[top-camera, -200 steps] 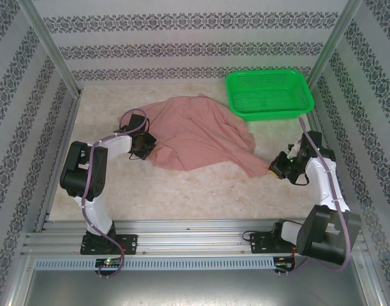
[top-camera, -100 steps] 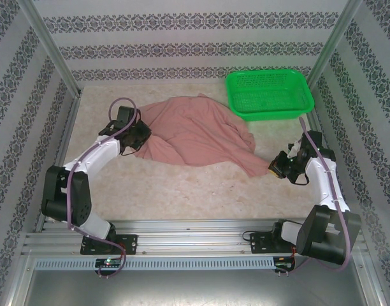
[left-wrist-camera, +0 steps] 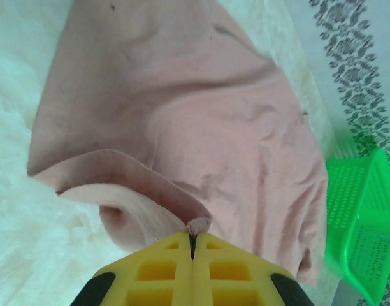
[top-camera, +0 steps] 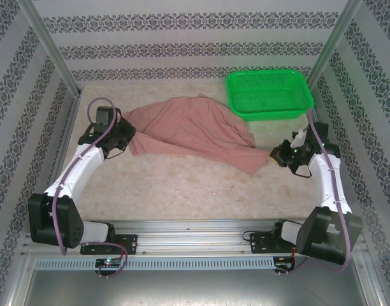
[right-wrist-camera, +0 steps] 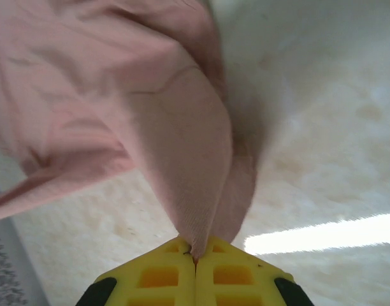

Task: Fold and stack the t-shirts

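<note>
Seemingly the spreading step, with the dusty salmon-pink soft cloth t-shirt point(top-camera: 188, 127) stretched across the bench's point(top-camera: 201, 194) far half between left hand point(top-camera: 123, 135) and right hand point(top-camera: 276, 156), both pinching its edges; next, lift higher.

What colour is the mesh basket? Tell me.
Bright green; the basket shows best in the top external view.
</note>
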`<state>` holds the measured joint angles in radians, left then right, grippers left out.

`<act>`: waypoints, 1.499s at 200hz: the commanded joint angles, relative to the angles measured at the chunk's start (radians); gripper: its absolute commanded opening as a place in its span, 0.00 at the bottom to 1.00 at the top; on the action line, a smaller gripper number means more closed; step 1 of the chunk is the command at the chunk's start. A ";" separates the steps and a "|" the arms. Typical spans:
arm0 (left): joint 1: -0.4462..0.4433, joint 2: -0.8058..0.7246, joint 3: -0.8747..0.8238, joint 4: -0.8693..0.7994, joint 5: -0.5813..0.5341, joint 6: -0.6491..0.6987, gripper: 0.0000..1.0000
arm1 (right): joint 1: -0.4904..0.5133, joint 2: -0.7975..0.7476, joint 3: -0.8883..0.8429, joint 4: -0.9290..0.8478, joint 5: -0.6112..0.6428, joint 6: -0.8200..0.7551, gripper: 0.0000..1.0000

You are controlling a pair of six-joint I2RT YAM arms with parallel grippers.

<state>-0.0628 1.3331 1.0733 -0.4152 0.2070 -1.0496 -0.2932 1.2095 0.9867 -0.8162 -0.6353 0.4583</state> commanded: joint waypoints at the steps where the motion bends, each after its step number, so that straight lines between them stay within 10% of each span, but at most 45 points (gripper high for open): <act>1: 0.051 -0.041 0.171 -0.086 -0.006 0.096 0.00 | -0.009 -0.004 0.163 0.154 -0.173 0.100 0.00; 82: 0.190 0.064 0.764 -0.163 0.035 0.221 0.00 | 0.006 0.169 0.757 0.474 -0.273 0.481 0.00; 179: 0.273 0.475 1.519 -0.274 0.207 0.273 0.00 | 0.130 0.522 1.557 0.276 -0.255 0.503 0.00; 221: 0.310 0.617 1.596 -0.100 0.341 0.150 0.00 | 0.132 0.771 1.858 0.372 -0.257 0.656 0.00; 300: 0.364 0.721 1.674 0.078 0.425 0.047 0.00 | 0.126 0.891 1.905 0.687 -0.205 0.853 0.00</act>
<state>0.2584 2.0739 2.6873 -0.4881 0.5922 -0.9558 -0.1658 2.1258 2.8338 -0.3077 -0.8684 1.2385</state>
